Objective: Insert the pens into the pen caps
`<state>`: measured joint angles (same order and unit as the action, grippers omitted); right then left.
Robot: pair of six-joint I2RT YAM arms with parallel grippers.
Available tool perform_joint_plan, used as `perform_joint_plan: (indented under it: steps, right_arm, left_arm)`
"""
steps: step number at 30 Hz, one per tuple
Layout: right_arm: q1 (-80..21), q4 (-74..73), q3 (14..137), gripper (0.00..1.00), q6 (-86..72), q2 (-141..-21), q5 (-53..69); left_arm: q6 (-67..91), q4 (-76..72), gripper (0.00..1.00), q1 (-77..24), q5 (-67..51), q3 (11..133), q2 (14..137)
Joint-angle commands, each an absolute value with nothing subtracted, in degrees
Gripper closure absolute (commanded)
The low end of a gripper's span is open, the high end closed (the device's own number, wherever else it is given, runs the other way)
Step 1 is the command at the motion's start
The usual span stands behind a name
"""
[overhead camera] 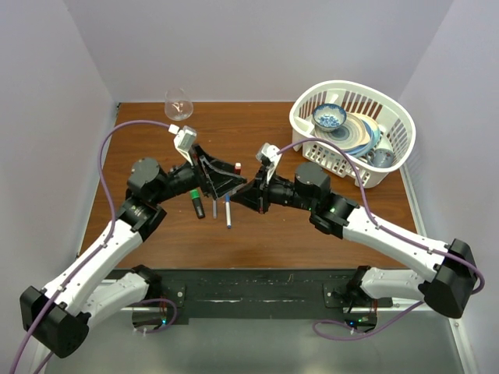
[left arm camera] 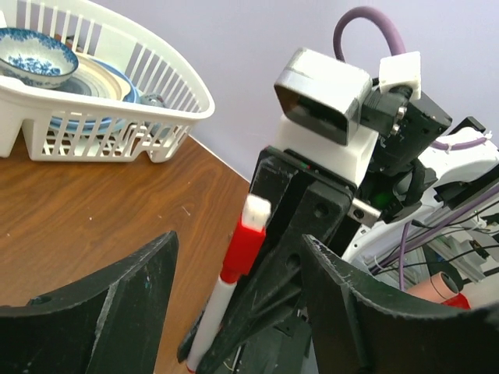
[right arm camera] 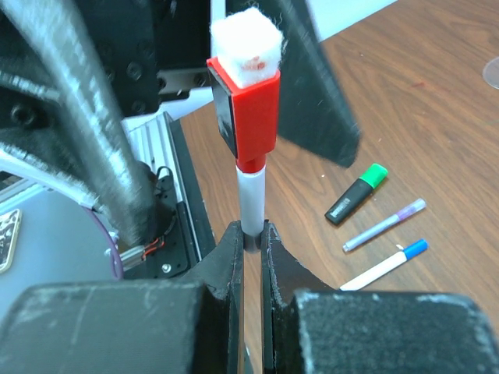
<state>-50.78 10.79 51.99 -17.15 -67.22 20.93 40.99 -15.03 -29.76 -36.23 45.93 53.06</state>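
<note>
My right gripper [right arm camera: 251, 230] is shut on a thin white pen [right arm camera: 250, 201] and holds it upright above the table. A red cap [right arm camera: 248, 117] with a white end sits on the pen's tip. My left gripper [left arm camera: 240, 238] is open, with its jaws wide on either side of the red cap [left arm camera: 243, 249] and not touching it. In the top view the two grippers meet over the table's middle, left [overhead camera: 214, 175] and right [overhead camera: 251, 195]. A black marker with a green end [right arm camera: 357, 193], a purple-grey pen [right arm camera: 384, 224] and a white pen with a blue cap [right arm camera: 386, 265] lie on the table.
A white dish basket [overhead camera: 394, 152] with bowls and plates stands at the back right. A wine glass [overhead camera: 178, 103] stands at the back left. The three lying pens [overhead camera: 212, 207] are just in front of the left gripper.
</note>
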Motion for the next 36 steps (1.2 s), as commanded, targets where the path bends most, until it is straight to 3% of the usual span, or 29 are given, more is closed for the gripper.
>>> perform_joint_plan:
  steps: [1,7,10,13,14,26,36]
  right_arm:
    - [-51.68,13.10,51.85,1.00,-17.84,-67.32,22.94]
    - [-51.94,12.57,52.47,1.00,-17.75,-67.68,22.68]
    - [-51.94,12.39,52.47,1.00,-17.84,-67.41,22.24]
    - [-52.03,12.66,52.03,1.00,-18.37,-66.62,21.45]
    - [-51.94,13.00,51.86,1.00,-18.63,-66.27,20.58]
    - [-50.98,21.44,56.42,1.00,-20.92,-62.93,9.68]
    - [-49.40,23.38,61.52,1.00,-20.83,-67.13,6.15]
  left_arm:
    - [38.76,-17.93,0.34,-30.06,-37.09,50.18,54.23]
    - [38.24,-17.58,0.43,-30.06,-37.00,50.71,54.40]
    - [38.15,-17.14,0.53,-30.06,-37.18,50.28,54.14]
    - [38.76,-17.40,0.94,-30.06,-38.40,49.66,54.05]
    - [39.11,-17.23,1.00,-30.06,-38.67,49.14,54.05]
    - [53.16,-29.34,1.00,-30.23,-38.24,29.04,48.61]
    - [63.27,-42.70,1.00,-30.23,-34.81,14.77,47.72]
